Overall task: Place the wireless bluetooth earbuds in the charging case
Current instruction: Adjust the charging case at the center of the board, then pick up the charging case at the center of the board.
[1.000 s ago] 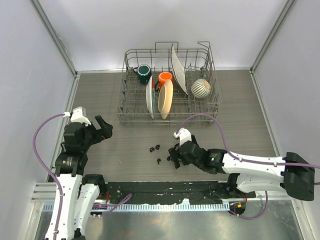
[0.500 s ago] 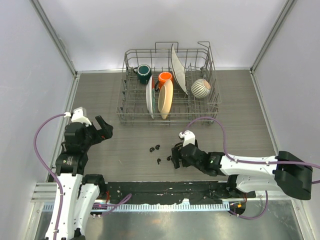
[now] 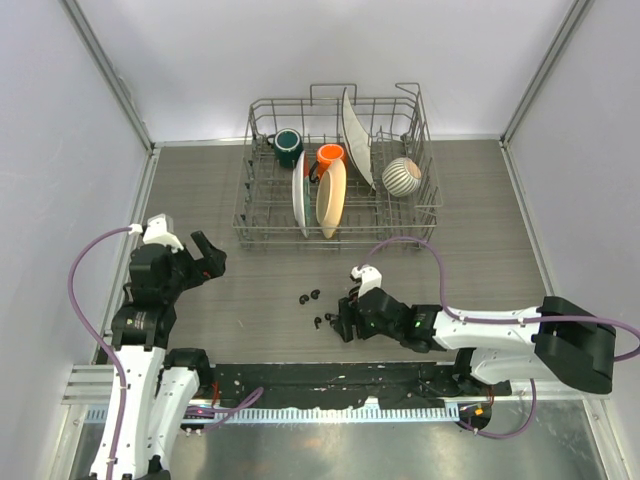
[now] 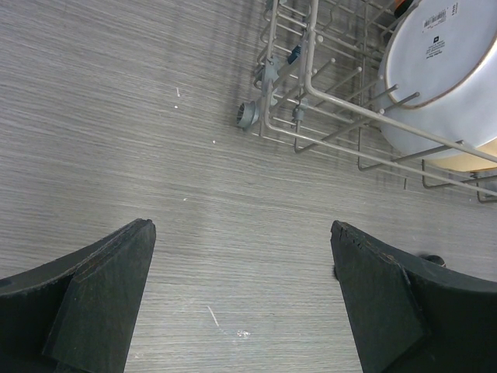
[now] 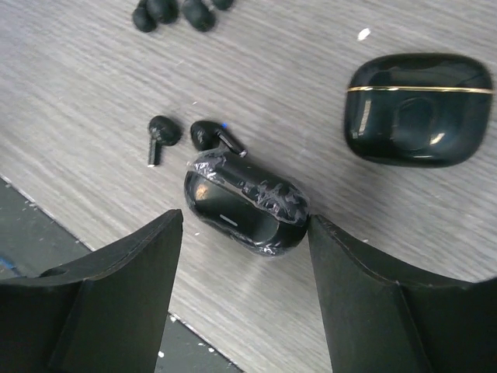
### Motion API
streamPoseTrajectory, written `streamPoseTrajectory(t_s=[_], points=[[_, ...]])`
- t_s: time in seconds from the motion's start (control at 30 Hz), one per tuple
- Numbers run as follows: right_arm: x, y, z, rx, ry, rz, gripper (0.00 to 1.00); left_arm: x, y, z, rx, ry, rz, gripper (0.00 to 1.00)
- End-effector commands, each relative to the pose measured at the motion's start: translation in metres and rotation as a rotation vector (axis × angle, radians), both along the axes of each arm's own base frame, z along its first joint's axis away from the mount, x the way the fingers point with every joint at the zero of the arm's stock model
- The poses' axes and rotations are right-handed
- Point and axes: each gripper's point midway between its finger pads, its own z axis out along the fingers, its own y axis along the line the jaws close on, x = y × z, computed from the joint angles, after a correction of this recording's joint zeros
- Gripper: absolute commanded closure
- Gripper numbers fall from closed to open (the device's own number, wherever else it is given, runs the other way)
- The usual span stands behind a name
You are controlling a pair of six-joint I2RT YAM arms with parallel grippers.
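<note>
Hovering right gripper (image 5: 246, 221) part open, empty, over wrapped charging case (image 5: 245, 203) by near edge of table (image 3: 480, 240). Seeing two earbuds (image 5: 161, 136) lying just beside it. Holding left gripper (image 4: 241, 233) open, empty, near left edge.

Bench (image 4: 116, 116): grey wood-grain surface, matt, with fine streaks and a few pale specks.

Dish rack (image 4: 311, 101): bare metal wire, dull silver, smooth.

Plate (image 4: 443, 93) in the rack: white, glazed look, soft sheen. A paper label (image 4: 436, 40) is stuck on it.

Banded case (image 5: 419, 109): black, high gloss, mirror-like highlights, with a thin gold metallic line round it.

Wrapped case (image 5: 245, 203): glossy black under crinkled clear film, and the creases catch the light.

Earbuds (image 5: 159, 136): black plastic, duller than either case, with a slight sheen on the buds.

Fingers (image 5: 116, 295) of the right end effector (image 5: 245, 225): black plastic, matt, faintly grainy faces. Fingers (image 4: 93, 295) of the left end effector (image 4: 242, 224): same material and finish.
</note>
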Motion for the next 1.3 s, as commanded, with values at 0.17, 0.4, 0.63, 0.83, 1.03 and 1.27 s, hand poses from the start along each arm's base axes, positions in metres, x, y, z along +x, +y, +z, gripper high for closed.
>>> streamPoseTrajectory(t_s=[0.17, 0.4, 0.63, 0.83, 1.03, 1.27], points=[[-0.023, 0.034, 0.015, 0.069, 0.032, 0.105, 0.34, 0.003, -0.002, 0.002, -0.015, -0.008, -0.005, 0.00], [-0.024, 0.015, 0.023, -0.071, -0.059, 0.105, 0.33, 0.004, -0.002, 0.002, -0.018, -0.004, -0.006, 0.00], [-0.011, -0.005, 0.050, -0.093, -0.213, 0.137, 0.26, 0.004, -0.003, 0.001, -0.018, -0.001, -0.011, 0.00], [-0.006, -0.001, 0.065, -0.074, -0.300, 0.182, 0.24, 0.004, -0.003, 0.000, -0.019, 0.004, -0.013, 0.00], [-0.011, 0.015, 0.049, -0.112, -0.309, 0.309, 0.24, 0.004, -0.004, 0.000, -0.021, 0.006, -0.013, 0.00], [-0.009, 0.026, 0.031, -0.206, -0.337, 0.415, 0.25, 0.004, -0.004, -0.001, -0.022, 0.009, -0.014, 0.00]])
